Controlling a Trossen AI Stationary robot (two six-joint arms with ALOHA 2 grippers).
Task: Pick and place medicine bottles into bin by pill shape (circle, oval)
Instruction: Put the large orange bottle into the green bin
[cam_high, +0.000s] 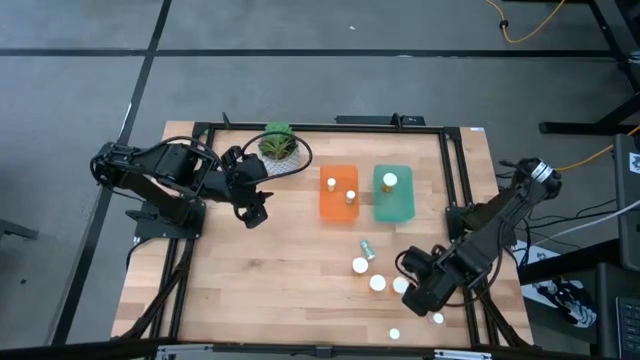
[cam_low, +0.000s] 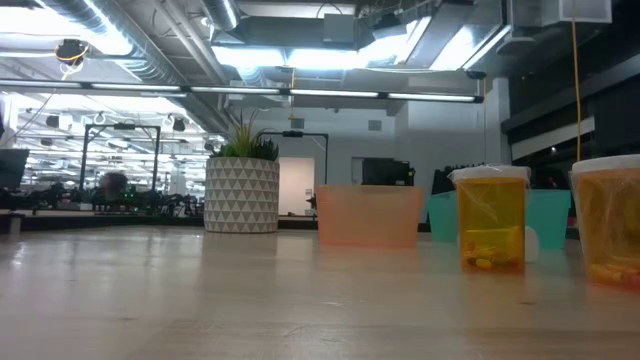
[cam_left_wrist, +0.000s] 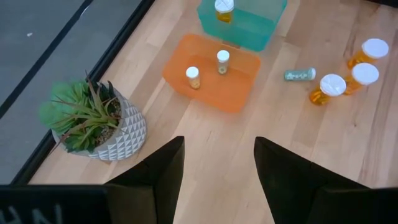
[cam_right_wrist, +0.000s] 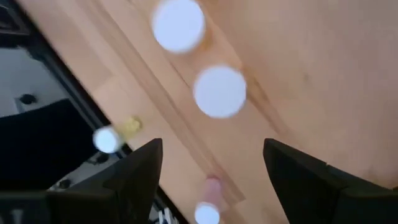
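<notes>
A: Status, from the left side of the desk (cam_high: 250, 290) across. Left tool (cam_high: 254, 214) waits near the potted plant (cam_high: 278, 146), fingers about half open, nothing between them.

B: Agreed. Its wrist view shows a clear gap and bare wood. Next, the bins?

A: Orange bin (cam_high: 338, 192) holds two medicine bottles (cam_high: 331, 184), upright, white caps up. Teal bin (cam_high: 393, 193), just beside it, holds one bottle (cam_high: 389, 181). So three sorted.

B: Which pill shape goes in which bin cannot be read from here.

A: Noted. Below the bins, a small greenish bottle (cam_high: 367, 248) lies on its side. Near it stand three white-capped bottles (cam_high: 359, 265), and two more sit closer to the near edge (cam_high: 394, 334).

B: Right tool (cam_high: 421, 296)?

A: Low over that loose cluster, fingers spread wide, empty. Its wrist view shows one white cap (cam_right_wrist: 219, 91) ahead, in line with the gap between the fingers, not yet gripped.

B: Judgement: roughly a third done; about six bottles left on the desk. Likely current step is lining up on the next bottle.
</notes>
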